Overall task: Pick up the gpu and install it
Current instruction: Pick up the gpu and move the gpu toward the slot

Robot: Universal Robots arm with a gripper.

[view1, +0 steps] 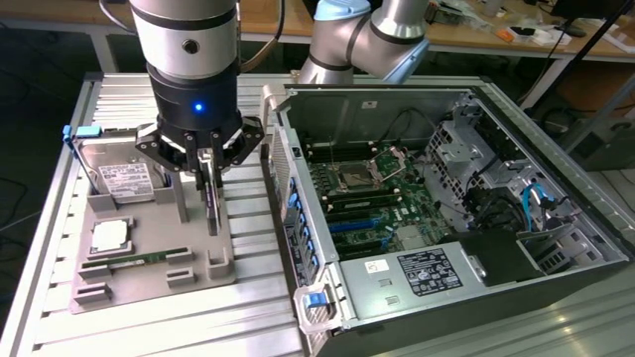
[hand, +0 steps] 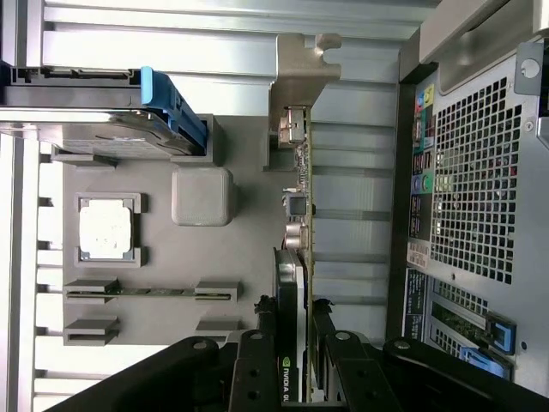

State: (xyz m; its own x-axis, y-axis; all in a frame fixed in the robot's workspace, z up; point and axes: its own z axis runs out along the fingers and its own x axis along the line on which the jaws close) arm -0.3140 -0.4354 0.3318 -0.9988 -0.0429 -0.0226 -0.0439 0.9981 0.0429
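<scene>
While holding jaws partway shut on gpu, upright above tray at nine o'clock from case, risks tilting card.

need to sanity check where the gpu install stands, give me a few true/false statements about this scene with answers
1. The gpu stands on edge in the grey tray. False: it is held above the tray.
2. The gripper is shut on the gpu. True.
3. The gpu is already installed in the computer case. False: it is in the gripper, outside the case.
4. The computer case is closed up. False: its side is open and the motherboard shows.
5. A hard drive rests on the same tray. True.
</scene>
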